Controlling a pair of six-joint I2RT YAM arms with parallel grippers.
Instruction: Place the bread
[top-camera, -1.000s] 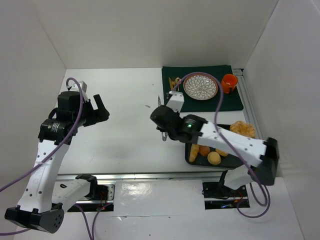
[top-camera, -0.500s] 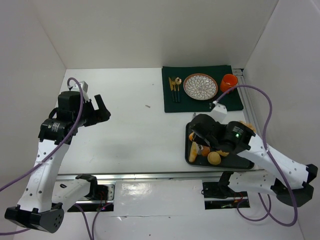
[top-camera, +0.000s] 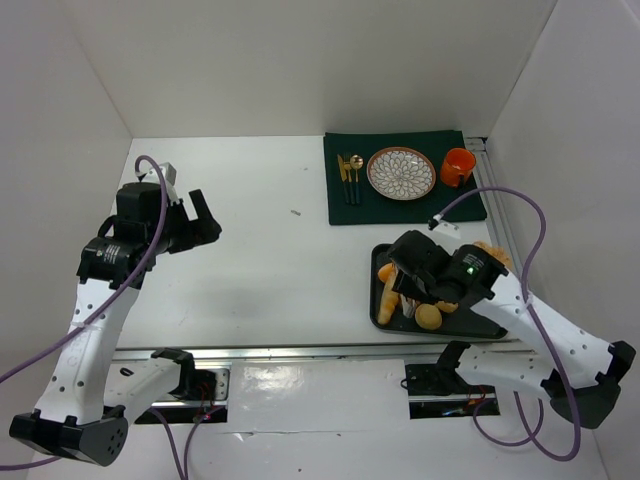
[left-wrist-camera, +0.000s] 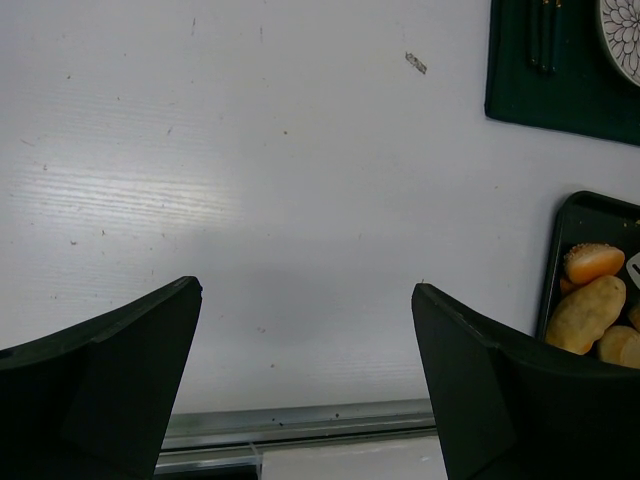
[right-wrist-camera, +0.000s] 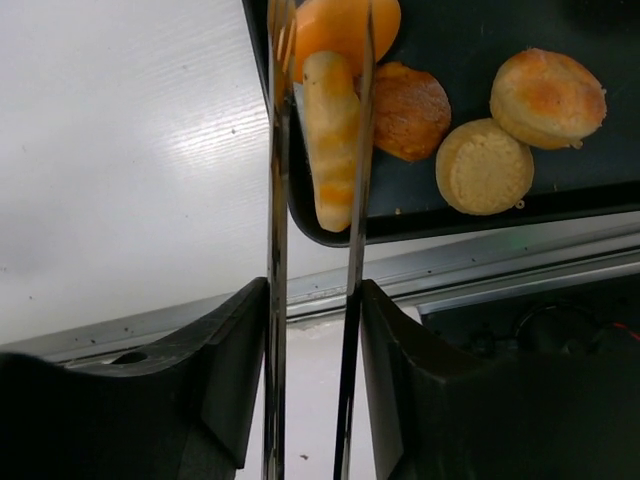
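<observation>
A table (top-camera: 250, 240) holds a mat (top-camera: 400, 205) at its far right corner. On the mat, left to right: cutlery (top-camera: 347, 172), a plate (top-camera: 400, 172), a cup (top-camera: 458, 166). Nearer the front edge, in the near right corner, sits a tray (top-camera: 381, 310) holding several bread rolls (right-wrist-camera: 515, 125), with a long roll (right-wrist-camera: 330, 140) at the tray's left side.

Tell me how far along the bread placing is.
Nothing placed: the plate on the green mat is bare. In hand: tongs in the right pincer straddle a long roll on the black tray. Left: lifting and placing it. The left pincer hangs open.
</observation>
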